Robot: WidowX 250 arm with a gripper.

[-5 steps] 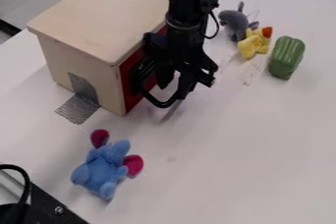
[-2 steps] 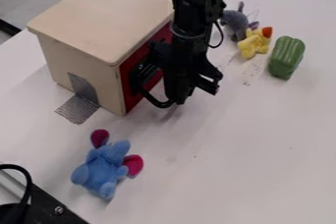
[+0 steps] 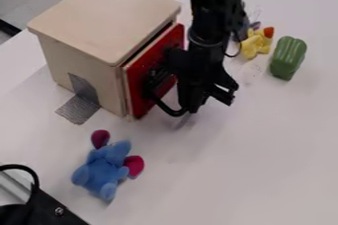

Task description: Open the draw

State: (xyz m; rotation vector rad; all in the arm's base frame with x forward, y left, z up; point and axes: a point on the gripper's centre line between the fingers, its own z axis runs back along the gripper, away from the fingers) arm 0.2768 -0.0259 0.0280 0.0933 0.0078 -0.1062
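Gripper: the black two-finger gripper (image 3: 190, 101) is at the black curved handle (image 3: 169, 111); the two overlap so darkly that I cannot tell whether I have it wide, narrow or closed on the handle.
Handle: in front of the red panel, its lower bend showing beside the gripper. I judge that I am hooked into it or holding it, though the contact is hidden.
Drawer: the wooden drawer with a flat red front (image 3: 139, 93) stands out from its housing, a dark gap showing behind the top edge of the red face.
Box: the pale wooden box with a smooth overhanging top (image 3: 102, 17) sits upright on the white desk (image 3: 264, 140).
Done: I have the drawer unseated and partly open, by my reading.
Left: most of the travel, I think, since the gap looks modest; then letting go and backing away.
Next pull: straight out from the box, level with the desk; a skewed pull could jam the drawer or drag the box along.
Blue plush toy with dark pink ears (image 3: 104, 169): lies on the desk near the box, apart from the drawer.
Green pepper-shaped toy (image 3: 288, 57): well apart from the handle.
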